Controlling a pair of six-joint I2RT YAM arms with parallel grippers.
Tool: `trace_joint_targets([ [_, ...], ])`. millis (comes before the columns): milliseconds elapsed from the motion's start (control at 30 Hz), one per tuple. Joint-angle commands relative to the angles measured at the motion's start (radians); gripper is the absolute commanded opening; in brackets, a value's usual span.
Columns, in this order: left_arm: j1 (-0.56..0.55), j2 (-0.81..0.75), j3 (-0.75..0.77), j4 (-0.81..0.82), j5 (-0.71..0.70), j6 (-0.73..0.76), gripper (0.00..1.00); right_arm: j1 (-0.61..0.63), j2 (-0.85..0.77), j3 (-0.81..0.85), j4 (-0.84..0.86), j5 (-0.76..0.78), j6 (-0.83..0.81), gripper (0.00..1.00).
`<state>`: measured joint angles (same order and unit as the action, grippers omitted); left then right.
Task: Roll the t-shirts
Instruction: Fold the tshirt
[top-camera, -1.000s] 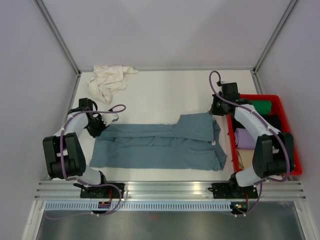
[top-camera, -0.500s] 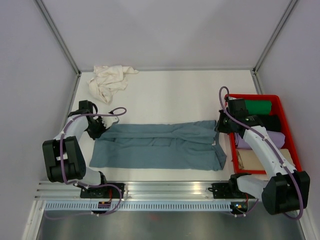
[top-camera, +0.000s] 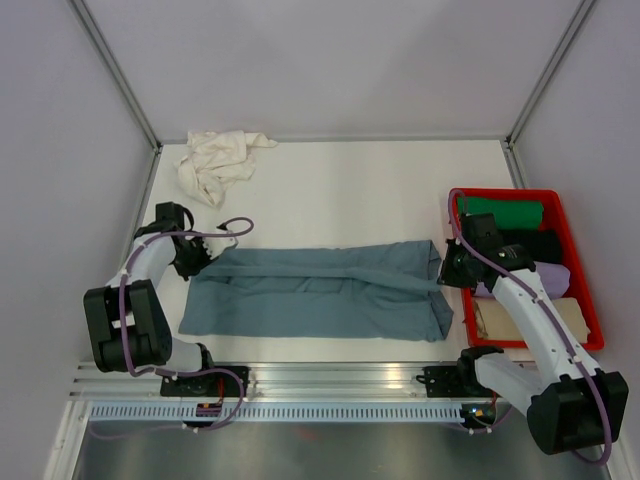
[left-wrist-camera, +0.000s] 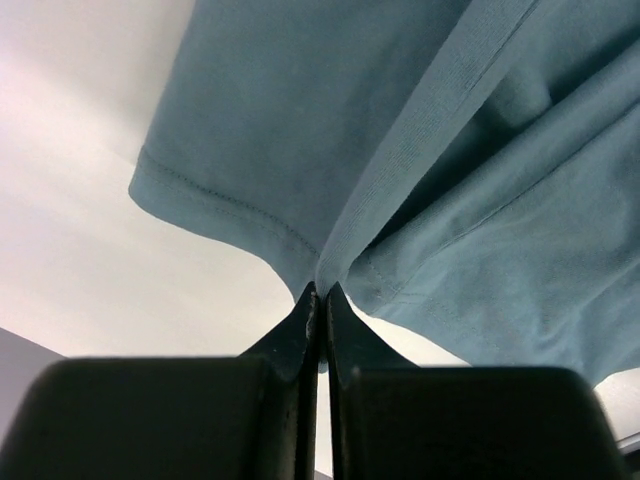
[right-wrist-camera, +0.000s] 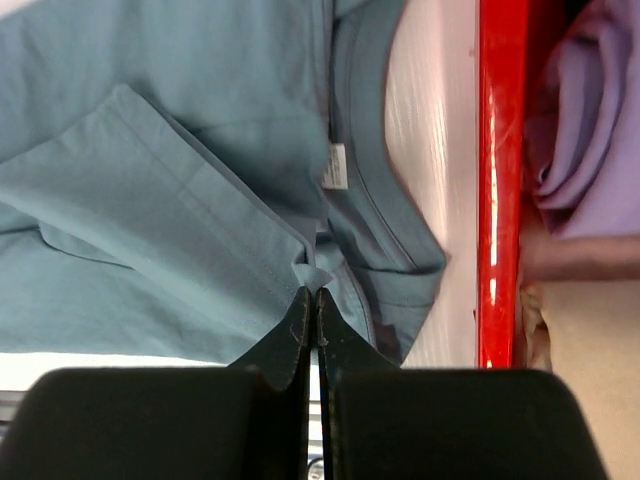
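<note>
A dusty blue-grey t-shirt (top-camera: 320, 292) lies stretched left to right across the table, its far edge folded toward the front. My left gripper (top-camera: 203, 255) is shut on the fabric at the shirt's far left corner, the cloth (left-wrist-camera: 330, 260) pinched between the fingertips of that left gripper (left-wrist-camera: 322, 292). My right gripper (top-camera: 447, 272) is shut on the folded edge near the collar end, a small tuft of the shirt (right-wrist-camera: 200, 200) caught at the right gripper (right-wrist-camera: 313, 294) tips. A crumpled cream-white t-shirt (top-camera: 215, 160) lies at the far left of the table.
A red plastic crate (top-camera: 585, 290) stands at the right edge of the table, close beside my right arm, holding rolled green (top-camera: 510, 213), black, lilac (right-wrist-camera: 590, 110) and beige garments. Grey walls enclose the table on three sides.
My right gripper has pulled the shirt's far right edge toward the front, folding the flap down into a narrower band. The left gripper has shifted only slightly.
</note>
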<state>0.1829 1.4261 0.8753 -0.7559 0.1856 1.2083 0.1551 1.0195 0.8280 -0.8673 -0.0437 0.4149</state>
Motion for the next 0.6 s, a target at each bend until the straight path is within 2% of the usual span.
trace_joint_targets([
  [0,0.004,-0.030,-0.022,0.010,0.009,0.063,0.02,0.003,-0.029,-0.027,-0.047,0.012,0.039,0.00],
  [333,0.004,-0.021,-0.032,0.013,-0.008,0.083,0.02,0.011,-0.010,-0.066,-0.062,0.036,0.084,0.00],
  [567,0.004,-0.001,-0.030,0.021,-0.017,0.092,0.02,0.075,-0.002,-0.145,-0.038,0.030,0.150,0.04],
])
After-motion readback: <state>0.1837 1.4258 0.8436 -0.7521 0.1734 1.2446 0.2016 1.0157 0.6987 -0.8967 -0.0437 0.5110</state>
